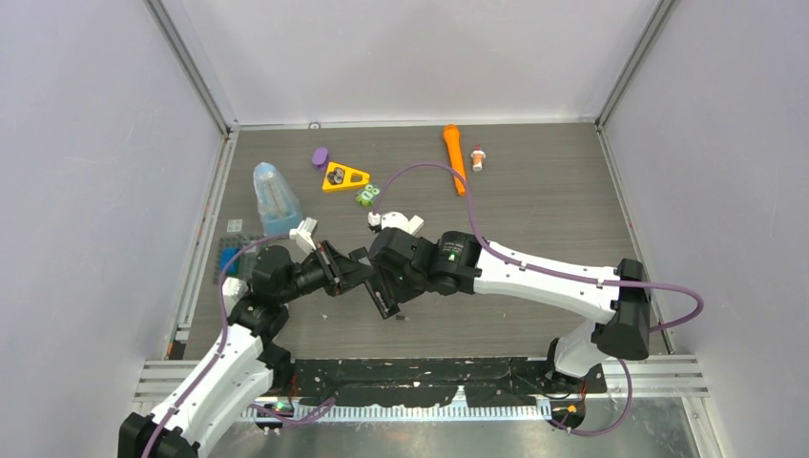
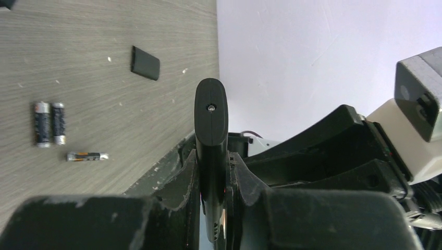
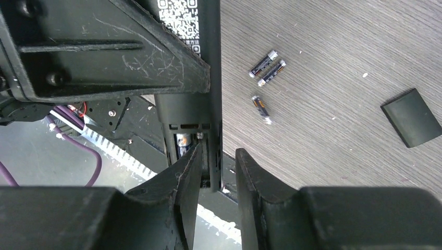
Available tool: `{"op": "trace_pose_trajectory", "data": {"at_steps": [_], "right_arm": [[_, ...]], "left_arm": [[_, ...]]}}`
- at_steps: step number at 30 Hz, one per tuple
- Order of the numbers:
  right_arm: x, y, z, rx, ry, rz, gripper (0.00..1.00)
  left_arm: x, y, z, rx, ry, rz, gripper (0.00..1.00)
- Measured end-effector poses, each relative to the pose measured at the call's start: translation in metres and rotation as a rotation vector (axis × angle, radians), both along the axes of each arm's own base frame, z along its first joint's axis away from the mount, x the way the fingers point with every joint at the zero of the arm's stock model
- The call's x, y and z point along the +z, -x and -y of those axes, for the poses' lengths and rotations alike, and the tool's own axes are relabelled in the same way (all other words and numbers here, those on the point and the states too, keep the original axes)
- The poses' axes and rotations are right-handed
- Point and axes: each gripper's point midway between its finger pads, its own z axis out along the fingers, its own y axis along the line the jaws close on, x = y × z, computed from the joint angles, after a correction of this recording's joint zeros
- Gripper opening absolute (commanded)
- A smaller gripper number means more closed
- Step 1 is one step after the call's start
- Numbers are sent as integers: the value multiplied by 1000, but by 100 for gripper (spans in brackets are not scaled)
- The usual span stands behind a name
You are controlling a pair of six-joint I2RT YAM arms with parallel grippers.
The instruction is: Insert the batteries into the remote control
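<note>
The remote control [image 2: 210, 120] looks dark here. My left gripper [image 2: 212, 172] is shut on it and holds it above the table. In the right wrist view the remote [image 3: 190, 62] shows a QR label and an open battery bay with one battery [image 3: 183, 141] inside. My right gripper [image 3: 219, 161] is open at that bay's end, its left fingertip [image 3: 193, 161] at the bay and the remote's side wall between the fingers. Three loose batteries lie on the table: a pair [image 3: 267, 67] and a single one [image 3: 260, 108]. They also show in the left wrist view as a pair [image 2: 49, 123] and a single [image 2: 87, 155]. Both grippers [image 1: 367, 281] meet mid-table.
A dark rectangular battery cover [image 3: 412, 125] lies on the table beyond the batteries. At the back stand an orange tool [image 1: 455, 157], a yellow triangle toy [image 1: 344, 177], a purple piece [image 1: 320, 156] and a clear blue container [image 1: 275, 196]. A white part [image 1: 396, 221] of my right arm shows behind the grippers.
</note>
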Motion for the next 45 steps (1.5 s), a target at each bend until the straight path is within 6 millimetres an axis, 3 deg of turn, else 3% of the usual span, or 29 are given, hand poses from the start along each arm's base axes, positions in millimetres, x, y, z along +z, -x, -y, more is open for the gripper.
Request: {"op": "trace_pose_trajectory", "data": {"at_steps": [5,10,13,17,20,22,25,29,45], "right_arm": [[-4,-7,7,-43,-2,5,39],[-27,-9,31,-88,40,4,53],[-54,-7,40,-84,89,-3,62],[-91,-3,48,12,166,-4,66],[-108,-4,43,111,205,13,65],[-117,-7,36,175,219,31,61],[-135,-10,29,249,264,42,46],[-158,-15,28,306,323,40,43],[-171,-17,23,406,255,-35,38]], "left_arm": [[-21,-9,-12,64,-131,16,0],[-41,-18,-36,161,-328,40,0],[-48,-20,-48,195,-411,54,0],[-56,-20,-60,221,-489,57,0],[-59,-20,-67,238,-532,58,0],[-59,-21,-71,248,-555,58,0],[-60,-22,-74,258,-577,60,0],[-63,-21,-77,260,-594,51,0],[-69,-24,-82,264,-626,44,0]]}}
